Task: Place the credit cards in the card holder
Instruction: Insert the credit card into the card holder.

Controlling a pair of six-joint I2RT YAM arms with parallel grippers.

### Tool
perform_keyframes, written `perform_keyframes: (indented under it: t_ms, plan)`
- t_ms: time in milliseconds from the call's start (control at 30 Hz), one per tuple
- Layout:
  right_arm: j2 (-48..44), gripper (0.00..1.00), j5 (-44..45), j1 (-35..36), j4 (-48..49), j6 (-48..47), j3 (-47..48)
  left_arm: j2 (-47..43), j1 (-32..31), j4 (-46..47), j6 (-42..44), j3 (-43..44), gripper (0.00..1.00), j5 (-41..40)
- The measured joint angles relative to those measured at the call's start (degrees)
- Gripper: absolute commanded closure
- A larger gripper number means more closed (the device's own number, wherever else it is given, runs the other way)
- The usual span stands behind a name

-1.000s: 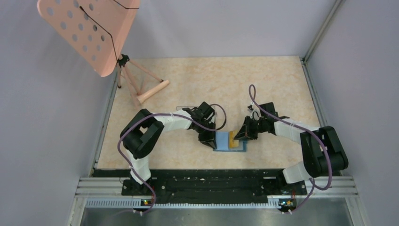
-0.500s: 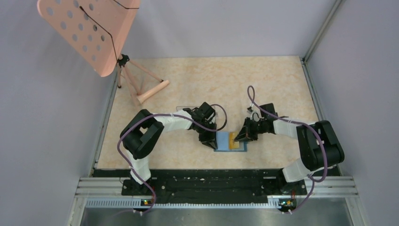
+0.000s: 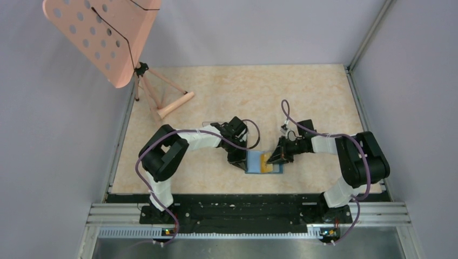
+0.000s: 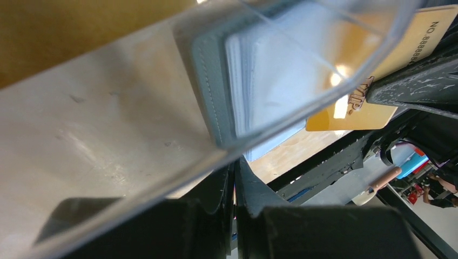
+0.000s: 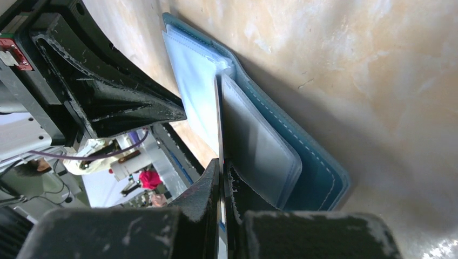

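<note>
Top external view: the card holder (image 3: 254, 163) lies unfolded on the table (image 3: 302, 97), directly between the two grippers.
Left gripper (image 3: 240, 159): fingers together at the card holder's left edge, their tips meeting a clear plastic sleeve (image 4: 281, 70). I cannot tell whether they pinch it.
Right gripper (image 3: 273, 158): clamped on the orange card (image 3: 266, 161), which its wrist view shows edge-on.
Orange card: reaches past the right gripper's tips toward the left gripper, over the card holder's pale blue pockets.
Edges: the near table edge runs just in front of the card holder, on the arm-base side. Both side walls are well apart from the grippers.
Open room: bare table beyond both grippers up to the far wall. A pink music stand (image 3: 102, 38) is far off past the left gripper.
Change: the right arm's elbow has swung inward, and its gripper and card have turned slightly. The left arm and card holder are unmoved.
</note>
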Motion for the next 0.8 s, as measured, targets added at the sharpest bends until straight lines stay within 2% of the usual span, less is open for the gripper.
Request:
perform_keyframes:
  t_ms: [367,800]
  plan:
    - [1.3,1.0,-2.4,0.0,0.5,-0.8,0.0,0.5,0.0,-0.6,0.1,0.5,1.0,0.6]
    - [4.1,1.0,-2.2,-0.2,-1.5,-4.8,3.3,0.9,0.0,-1.2,0.3,1.0,1.0,0.8]
